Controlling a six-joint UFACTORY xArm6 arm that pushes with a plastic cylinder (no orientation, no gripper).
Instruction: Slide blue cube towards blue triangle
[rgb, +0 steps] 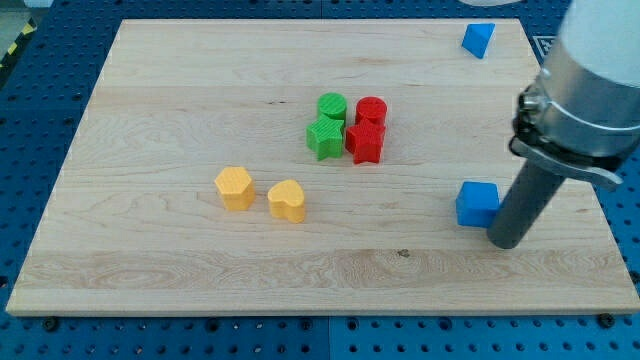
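So the blue cube (477, 204) sits near the view's right edge of the wooden board (180, 110), in the lower half, and my tip (505, 243) is right beside it on its right and slightly toward the view's bottom, touching or as good as touching, hard to call from this angle. No pincer on this rig at all, just the straight rod, so there's nothing to be open or closed. The blue triangle (479, 39) is up in the view's top right corner, almost straight above the cube and well apart from it. That's the catch, I reckon: from where the tip stands now, a push would send the cube toward the view's left, not up. I'd bring the tip round to the cube's bottom face, centre it on that face, then push steadily toward the view's top so the cube doesn't spin off to one side. Lane between the 2 blue pieces looks free, and the green (327, 126) and red (367, 129) cluster of 4 in the middle plus the 2 yellow blocks (260, 193) to the left are well out of the way. The cube itself is a small bright blue block with flat faces and clean edges, sitting flat and roughly square to the board, so a centred push should track fine.
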